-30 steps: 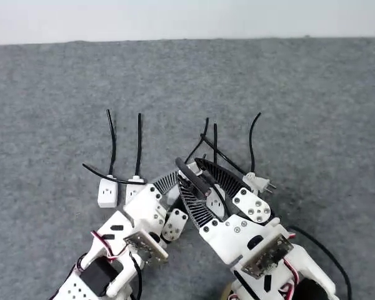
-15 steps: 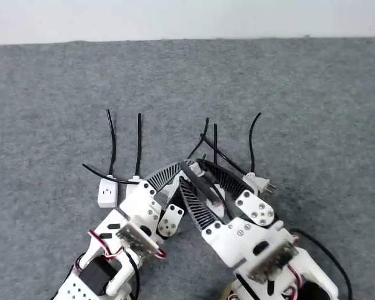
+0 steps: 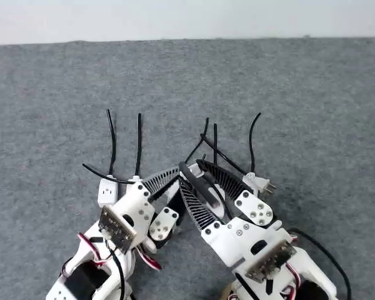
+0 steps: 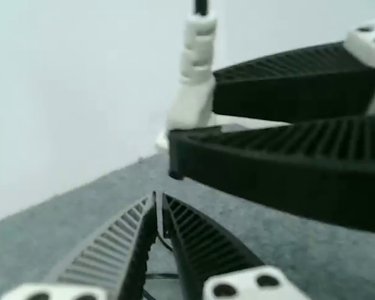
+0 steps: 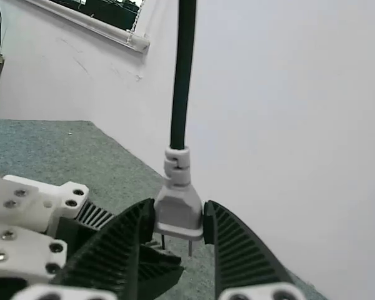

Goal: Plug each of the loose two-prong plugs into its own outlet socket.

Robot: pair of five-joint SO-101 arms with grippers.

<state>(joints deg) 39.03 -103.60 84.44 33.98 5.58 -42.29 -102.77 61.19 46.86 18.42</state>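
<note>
Because my two arms are crowded tip to tip at mid-table, a clash is what I fear first. The right gripper (image 5: 178, 220) pinches a white plug (image 5: 177, 209) by its sides, prongs down, its black cord (image 5: 182, 75) rising straight up. In the high view the left gripper (image 4: 158, 203) sits just beside it at nine o'clock, pressed together on nothing. The outlet socket (image 3: 107, 192) lies on the table farther toward nine o'clock, with the left arm (image 3: 122, 225) between. Swinging the plug that way would, I judge, strike those fingers or drag the cord across them. The ribbed fingers look soft, so the plug may twist and its prongs miss the slots. A second plug (image 3: 260, 183) lies loose at the right gripper's three o'clock, where a careless sweep could knock it.
</note>
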